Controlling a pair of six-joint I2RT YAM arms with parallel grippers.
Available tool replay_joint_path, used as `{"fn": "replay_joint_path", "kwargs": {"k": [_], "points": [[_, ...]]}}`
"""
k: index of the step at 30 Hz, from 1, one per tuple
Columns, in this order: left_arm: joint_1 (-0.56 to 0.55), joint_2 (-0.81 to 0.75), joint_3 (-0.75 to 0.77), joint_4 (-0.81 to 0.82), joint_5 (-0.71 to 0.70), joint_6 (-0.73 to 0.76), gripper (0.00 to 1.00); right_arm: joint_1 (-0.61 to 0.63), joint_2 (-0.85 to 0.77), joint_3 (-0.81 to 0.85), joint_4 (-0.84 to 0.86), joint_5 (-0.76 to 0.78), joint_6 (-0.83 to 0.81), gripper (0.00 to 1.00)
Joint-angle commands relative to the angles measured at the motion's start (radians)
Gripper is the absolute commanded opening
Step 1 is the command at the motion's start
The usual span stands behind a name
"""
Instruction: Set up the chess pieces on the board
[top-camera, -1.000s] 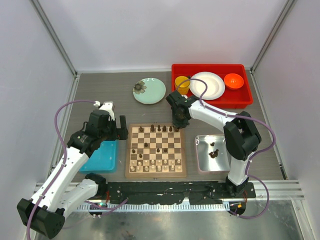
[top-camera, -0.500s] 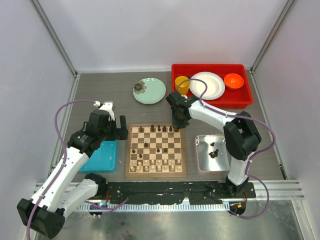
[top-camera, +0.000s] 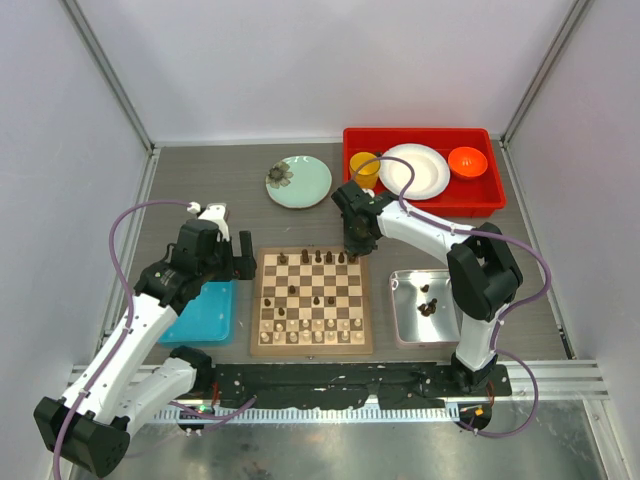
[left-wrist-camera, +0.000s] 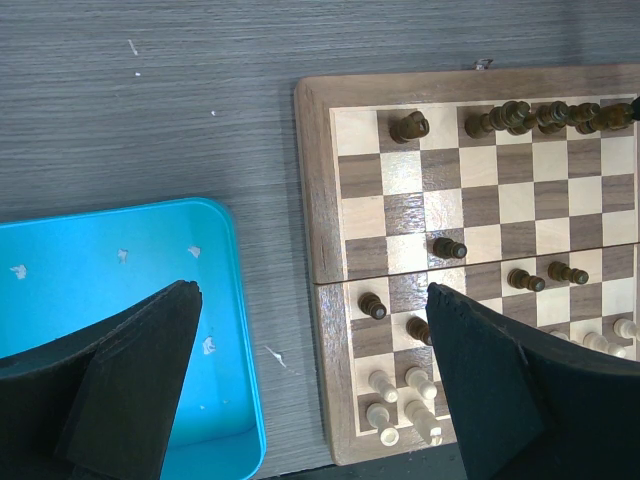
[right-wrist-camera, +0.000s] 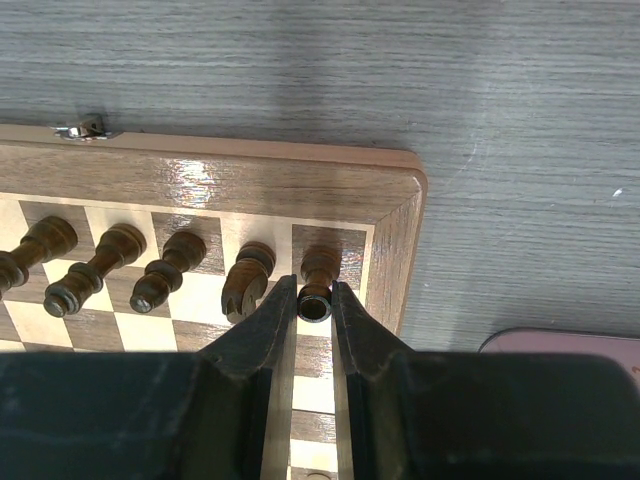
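Observation:
The board (top-camera: 311, 349) lies in the middle of the table. Dark chess pieces (top-camera: 318, 257) line its far row, a few stand mid-board, and pale ones (top-camera: 310, 330) fill the near rows. My right gripper (top-camera: 352, 250) (right-wrist-camera: 315, 300) is shut on the head of a dark rook-like piece (right-wrist-camera: 320, 262) that stands upright on the far right corner square, beside a dark knight (right-wrist-camera: 246, 280). My left gripper (top-camera: 243, 258) (left-wrist-camera: 312, 291) hangs wide open and holds nothing. It is above the board's left border (left-wrist-camera: 318, 200) and the blue tray (left-wrist-camera: 120, 270).
A silver metal tray (top-camera: 405, 325) right of the board holds a few dark pieces (top-camera: 428, 308). At the back right, a red bin (top-camera: 425, 200) holds a yellow cup, a white plate and an orange bowl. A pale green plate (top-camera: 298, 181) sits behind the board.

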Motion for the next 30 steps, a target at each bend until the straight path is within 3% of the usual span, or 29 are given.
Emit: {"fn": "replay_joint_path", "kwargs": {"k": [1, 22, 30], "points": [[0.005, -0.002, 0.003, 0.030, 0.010, 0.016, 1.00, 0.005, -0.003, 0.003, 0.023, 0.007, -0.010, 0.09], [0.004, -0.002, 0.003, 0.030, 0.011, 0.016, 1.00, 0.008, -0.004, 0.000, 0.001, 0.015, -0.015, 0.10], [0.004, -0.002, 0.003, 0.030, 0.013, 0.017, 1.00, 0.007, -0.015, -0.011, 0.043, -0.011, 0.000, 0.33]]}}
